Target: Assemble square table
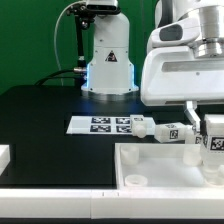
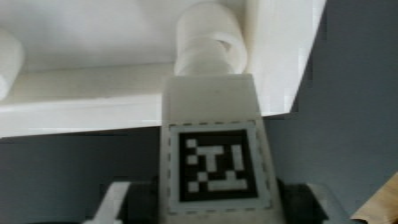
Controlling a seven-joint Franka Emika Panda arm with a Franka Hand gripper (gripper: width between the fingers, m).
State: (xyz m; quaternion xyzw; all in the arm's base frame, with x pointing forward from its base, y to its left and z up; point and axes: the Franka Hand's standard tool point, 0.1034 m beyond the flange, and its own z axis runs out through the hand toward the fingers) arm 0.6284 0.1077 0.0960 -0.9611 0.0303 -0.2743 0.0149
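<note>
Exterior view, read from its left to its right. The black table [image 1: 40,115] carries the marker board [image 1: 103,124] near the centre of the frame, lying flat below the white robot base [image 1: 108,62], which stands at 12 o'clock. Just beside the board, toward 3 o'clock, two loose legs [image 1: 146,127] lie on their sides, each showing a square tag. The square top [image 1: 160,170], a white tray with a raised rim, fills the 5 o'clock part of the frame; a round socket [image 1: 133,181] shows in its near corner. At 3 o'clock the arm hangs over the far edge of the top. The tool [image 2: 214,202] pinches a third leg [image 2: 219,150], one finger on each flank, with the tag facing the wrist camera. In the wrist view this leg's narrower end is at the mouth of the top's corner socket; whether it sits in it cannot be told. Step in hand, as judged: fitting this leg to a corner of the top. The next move likely calls for lining the leg's end up with the socket, then pressing and turning it home under a firm grip.
</note>
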